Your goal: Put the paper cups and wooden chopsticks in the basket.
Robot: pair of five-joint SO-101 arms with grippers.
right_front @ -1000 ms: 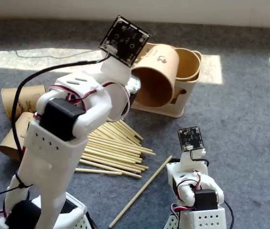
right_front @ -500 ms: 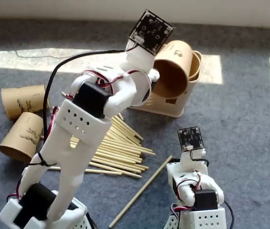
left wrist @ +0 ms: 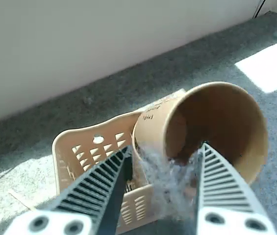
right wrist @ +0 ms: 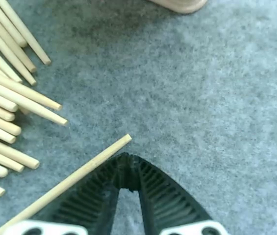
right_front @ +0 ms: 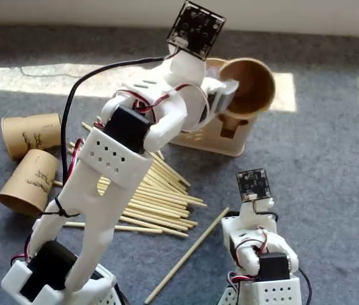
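Note:
My left gripper point(right_front: 220, 95) is part open at a brown paper cup point(right_front: 250, 84), on its side above the beige basket point(right_front: 230, 136), mouth toward the camera. In the left wrist view the same paper cup point(left wrist: 202, 125) sits between the black fingers point(left wrist: 101, 183) over the basket point(left wrist: 89, 152). Two more paper cups point(right_front: 30, 135) point(right_front: 30, 182) lie on the carpet at the left. A pile of wooden chopsticks point(right_front: 150, 197) lies between them and the basket, and one chopstick point(right_front: 189, 254) lies apart. My right gripper point(right wrist: 127, 171) is shut, low over the carpet beside that chopstick point(right wrist: 60, 188).
Grey carpet covers the floor, with sunlit patches at the back. A black cable point(right_front: 71, 111) runs from the left arm. A white wall point(left wrist: 79, 44) stands behind the basket. The right arm's base point(right_front: 258, 267) sits at the front right.
The left arm has swung the cup right and forward above the basket. The right arm has not moved.

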